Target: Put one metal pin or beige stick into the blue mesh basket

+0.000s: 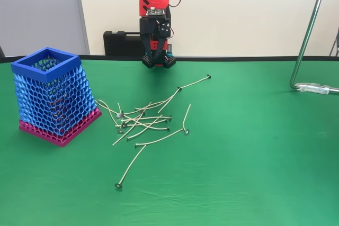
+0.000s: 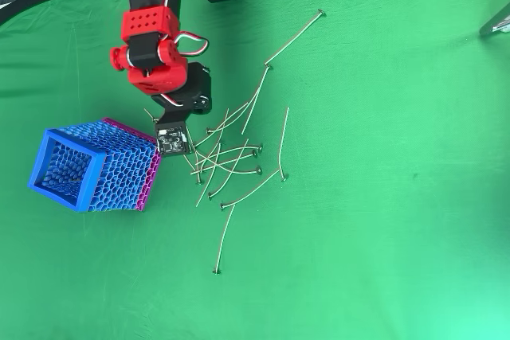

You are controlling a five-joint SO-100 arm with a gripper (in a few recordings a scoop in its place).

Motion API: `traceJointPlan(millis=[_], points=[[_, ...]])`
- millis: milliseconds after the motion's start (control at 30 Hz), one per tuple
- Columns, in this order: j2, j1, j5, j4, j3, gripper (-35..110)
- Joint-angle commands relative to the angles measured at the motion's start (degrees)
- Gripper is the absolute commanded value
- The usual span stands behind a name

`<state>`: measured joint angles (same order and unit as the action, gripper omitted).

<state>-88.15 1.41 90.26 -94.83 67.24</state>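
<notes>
- Blue mesh basket stands upright near the left edge of the green table, rim up, magenta base down; its inside cannot be read through the mesh.
- Metal pins lie loose in a tangle at mid-table, just right of the basket; one long pin lies apart toward the front edge; another pin points toward the far edge.
- Arm folded at the far edge; gripper hangs above the cloth, well clear of the pins; holds nothing that I can see; jaws shut.
- Judgement: step in hand is the approach; no pin picked.
- Next move calls for reaching down over one isolated pin, jaws set across the shaft; the tangle risks lifting several.
</notes>
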Motion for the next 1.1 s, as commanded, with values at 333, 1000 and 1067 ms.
traceJointPlan(millis=[333,1000,1067], points=[[7.6,6.9,5.7,-0.3,-4.5,1],[14.3,8.4,11.5,-0.3,-6.4,1],[15.6,8.4,12.0,-0.3,-6.3,1]])
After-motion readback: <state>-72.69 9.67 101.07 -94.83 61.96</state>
